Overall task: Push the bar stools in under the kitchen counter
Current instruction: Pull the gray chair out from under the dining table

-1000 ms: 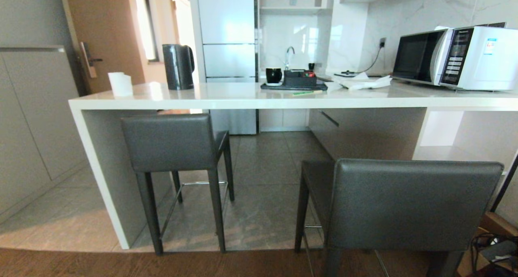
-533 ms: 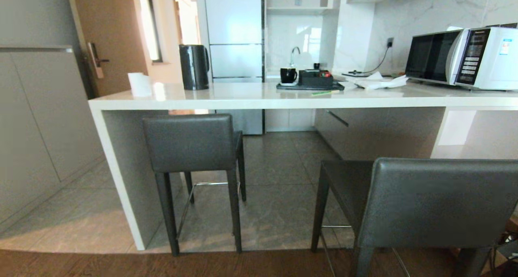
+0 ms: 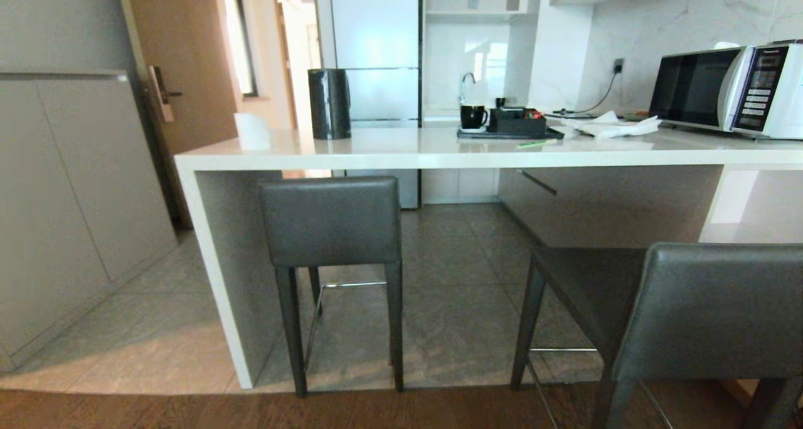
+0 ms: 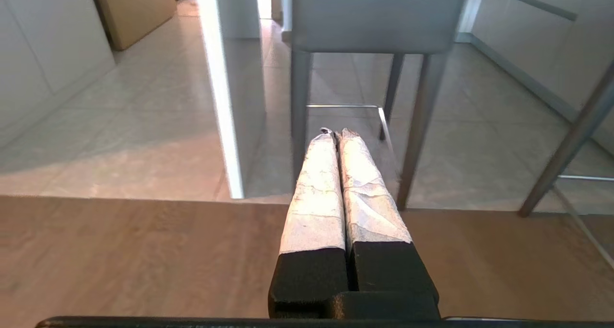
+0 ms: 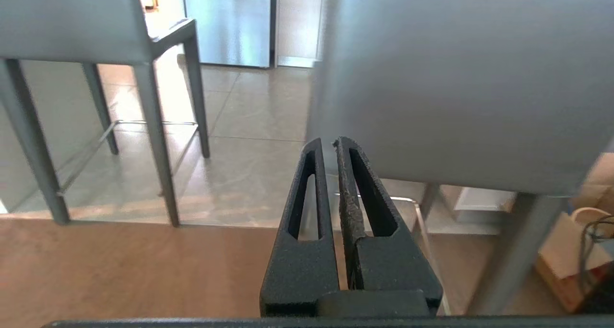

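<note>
Dark grey bar stools [image 3: 330, 221], glossy white kitchen counter [image 3: 439, 159]

Right wrist view: right gripper [image 5: 327, 143] is seen with its two black fingers [image 5: 307, 184] brought together, nothing held between them. Directly beyond the fingertips, the grey backrest of the near bar stool [image 5: 455, 78] fills much of the view; contact cannot be determined. The second bar stool [image 5: 72, 26] is seen further off, legs on grey floor tiles [image 5: 249, 126]. Brown wooden flooring [image 5: 120, 265] is noted beneath the gripper
</note>
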You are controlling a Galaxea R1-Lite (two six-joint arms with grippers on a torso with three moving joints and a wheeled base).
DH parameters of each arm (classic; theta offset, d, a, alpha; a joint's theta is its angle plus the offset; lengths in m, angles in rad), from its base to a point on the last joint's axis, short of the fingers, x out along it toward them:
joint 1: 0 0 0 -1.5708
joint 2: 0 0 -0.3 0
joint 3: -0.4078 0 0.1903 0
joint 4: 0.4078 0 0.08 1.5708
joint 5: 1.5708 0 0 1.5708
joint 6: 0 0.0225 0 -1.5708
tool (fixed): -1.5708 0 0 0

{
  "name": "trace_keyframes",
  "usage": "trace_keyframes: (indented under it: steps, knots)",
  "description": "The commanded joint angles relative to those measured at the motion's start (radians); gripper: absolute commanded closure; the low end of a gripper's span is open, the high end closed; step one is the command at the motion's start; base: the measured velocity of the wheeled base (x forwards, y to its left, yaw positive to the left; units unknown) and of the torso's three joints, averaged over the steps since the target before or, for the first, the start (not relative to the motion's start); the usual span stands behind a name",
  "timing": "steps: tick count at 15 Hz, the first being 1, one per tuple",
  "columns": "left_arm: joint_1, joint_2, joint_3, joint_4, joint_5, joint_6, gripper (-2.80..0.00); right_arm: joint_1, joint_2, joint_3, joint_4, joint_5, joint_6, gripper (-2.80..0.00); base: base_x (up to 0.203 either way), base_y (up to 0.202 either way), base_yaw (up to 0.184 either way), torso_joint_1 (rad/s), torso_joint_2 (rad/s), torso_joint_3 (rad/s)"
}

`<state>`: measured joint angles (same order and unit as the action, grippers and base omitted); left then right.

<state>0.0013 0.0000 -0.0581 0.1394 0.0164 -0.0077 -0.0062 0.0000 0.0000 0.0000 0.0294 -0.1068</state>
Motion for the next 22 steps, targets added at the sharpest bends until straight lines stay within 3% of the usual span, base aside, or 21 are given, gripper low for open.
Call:
trace_keyframes:
  steps: [1,13,22]
  knots:
    - [0.0,0.002,0.0,0.002,0.0,0.0,0.0,0.0,0.0,0.0,0.0,0.001,-0.001,0.0,0.0,0.195,-0.001,0.002,0.0,0.003]
    - [0.0,0.002,0.0,0.0,0.0,-0.002,0.0,0.0,0.0,0.0,0.0,0.0,-0.001,0.0,0.0,0.193,-0.001,0.003,0.0,0.003]
    - [0.0,0.002,0.0,0.0,0.002,-0.002,0.0,0.0,0.0,0.0,0.0,0.0,0.001,0.0,0.0,0.01,0.0,0.0,0.0,0.001]
